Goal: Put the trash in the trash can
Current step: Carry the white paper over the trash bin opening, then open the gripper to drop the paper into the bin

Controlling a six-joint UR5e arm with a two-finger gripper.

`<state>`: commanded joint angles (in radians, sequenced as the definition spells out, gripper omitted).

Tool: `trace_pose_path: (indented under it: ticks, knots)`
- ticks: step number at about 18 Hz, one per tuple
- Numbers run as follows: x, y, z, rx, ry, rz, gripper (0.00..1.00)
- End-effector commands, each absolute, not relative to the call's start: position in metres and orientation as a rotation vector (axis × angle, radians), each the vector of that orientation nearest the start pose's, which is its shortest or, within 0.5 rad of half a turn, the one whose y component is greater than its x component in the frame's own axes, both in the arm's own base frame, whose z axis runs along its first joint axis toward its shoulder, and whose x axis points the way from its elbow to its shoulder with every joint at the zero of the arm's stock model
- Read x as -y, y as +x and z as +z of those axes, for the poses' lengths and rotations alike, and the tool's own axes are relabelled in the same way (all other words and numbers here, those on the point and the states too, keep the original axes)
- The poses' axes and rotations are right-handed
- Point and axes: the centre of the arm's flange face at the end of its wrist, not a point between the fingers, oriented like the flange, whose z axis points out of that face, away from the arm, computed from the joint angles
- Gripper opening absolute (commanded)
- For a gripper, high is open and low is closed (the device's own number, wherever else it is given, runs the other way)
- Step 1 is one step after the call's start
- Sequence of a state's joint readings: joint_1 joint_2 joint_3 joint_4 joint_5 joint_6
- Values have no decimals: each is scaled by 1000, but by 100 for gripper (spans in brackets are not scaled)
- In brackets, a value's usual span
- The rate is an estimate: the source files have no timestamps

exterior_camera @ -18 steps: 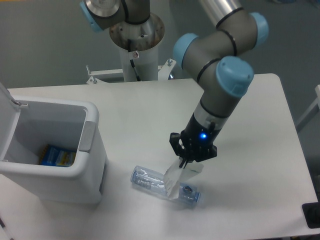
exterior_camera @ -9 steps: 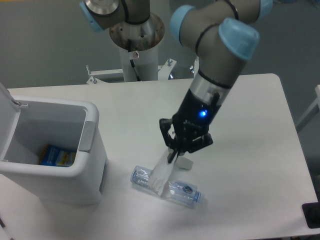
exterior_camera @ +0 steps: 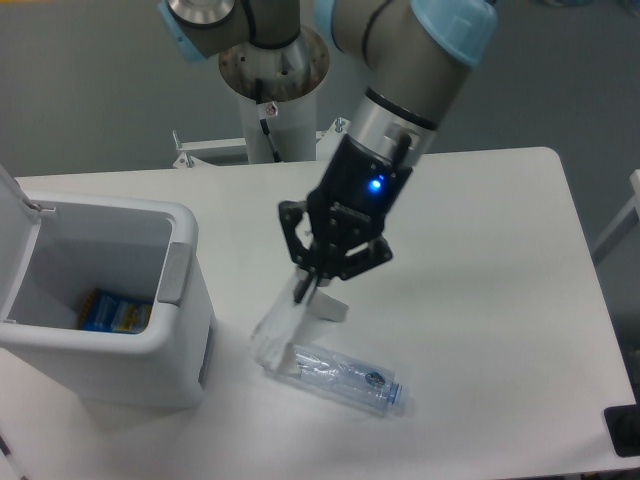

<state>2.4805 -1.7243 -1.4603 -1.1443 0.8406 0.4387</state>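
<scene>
- The black two-finger gripper (exterior_camera: 303, 290) hangs from the grey arm with pale blue joint caps (exterior_camera: 400, 90) above the middle of the tabletop, a blue light glowing on its wrist. Its fingers are clenched on the top end of the crumpled white paper carton, which dangles beneath it.
- The white tabletop (exterior_camera: 500, 250) with rounded corners spreads out below and on every side of the gripper.
- The boxy white-grey plastic trash can (exterior_camera: 110, 375) stands well to the left of the gripper, at the tabletop's left edge. Its hinged lid (exterior_camera: 12, 195) is raised on the far-left side, the opening faces up, and its grey front tab (exterior_camera: 176, 272) is on the side turned toward the gripper. Inside, at the bottom, lies a small blue and yellow packet (exterior_camera: 113, 311).
- The white round column (exterior_camera: 275, 100) of the arm's base rises behind the gripper, beyond the tabletop's back edge.
- The crushed clear bluish plastic bottle (exterior_camera: 340, 377) lies on its side on the tabletop just below the gripper and a little to its right, its far end pointing right.
- The crumpled white paper carton (exterior_camera: 282, 325) hangs tilted from the gripper, its lower end down to the left and coming close to the bottle's left end; whether the two touch cannot be told. It is outside the trash can, between the can and the bottle.
</scene>
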Motion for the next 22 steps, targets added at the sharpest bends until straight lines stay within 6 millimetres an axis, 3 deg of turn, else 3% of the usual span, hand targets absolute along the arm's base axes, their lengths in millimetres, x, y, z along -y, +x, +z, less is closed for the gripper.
trace_pose_path:
  ticks: [7, 13, 16, 17, 19, 20, 21, 22]
  knots:
    - [-505, -249, 537, 274, -2367, -452, 0]
    - [-516, -203, 532, 177, -2388, -487, 0]
    - [-526, -194, 529, 132, -2375, -476, 0]
    - [-533, -194, 522, 120, -2377, -482, 8]
    - [-547, -193, 511, 93, -2366, -477, 35]
    - [-552, -191, 506, 81, -2367, -477, 64]
    - [-554, -189, 505, 70, -2367, -477, 82]
    - [-554, -190, 504, 70, -2368, -479, 83]
